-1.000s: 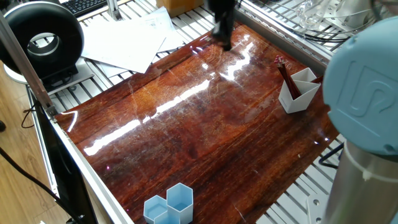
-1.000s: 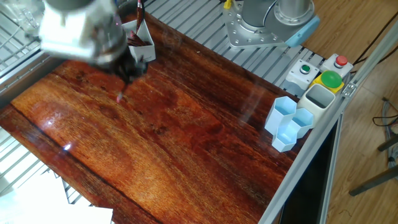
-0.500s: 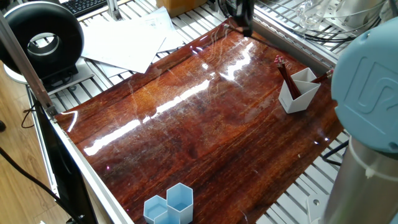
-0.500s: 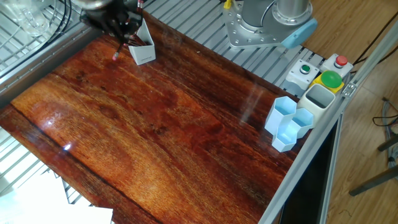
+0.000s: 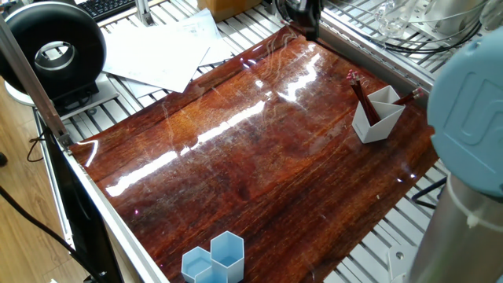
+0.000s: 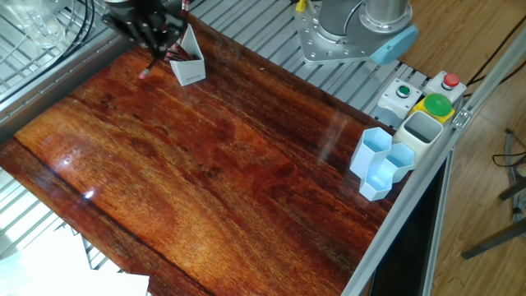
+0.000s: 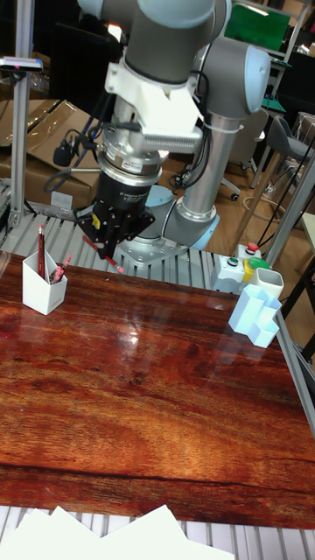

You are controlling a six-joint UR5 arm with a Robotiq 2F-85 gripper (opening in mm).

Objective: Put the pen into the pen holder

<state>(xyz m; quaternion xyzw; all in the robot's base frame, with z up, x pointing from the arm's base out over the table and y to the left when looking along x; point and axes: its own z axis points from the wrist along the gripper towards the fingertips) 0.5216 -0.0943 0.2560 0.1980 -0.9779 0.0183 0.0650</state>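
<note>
Arm w/ its tool [image 7: 107, 249] hangs over the back edge of the worktop [image 7: 157, 394], wrist pointing down, tilted a bit. In the tall view the black tool body sits under a white bracket, grey arm links rising up and right to the base behind. Fingers closed narrow on a pen [image 7: 111, 261]: it pokes out on both sides of them, angled down-right, clear of the wood. In the other fixed view the tool [image 6: 153, 45] is blurred, just left of the pen holder [image 6: 188, 62], the pen tip [image 6: 148, 69] showing faint pink under it. In one fixed view only a dark bit of the tool [image 5: 302, 16] shows at the top edge, above the far rim of the worktop [image 5: 236, 157].

Pen holder [image 7: 44, 282] stands upright at the left of the worktop in the tall view, near the back edge, white w/ slanted rim. Already has red pencils [image 7: 41, 245] in it, one tall and straight, others shorter, leaning. Tool is near it, to its right and higher, not touching.

Blue hex cups [image 7: 258, 317] at the right rear corner, well apart from the holder; button box [image 7: 245, 262] just behind them. White paper sheets [image 7: 122, 534] at the near edge.
</note>
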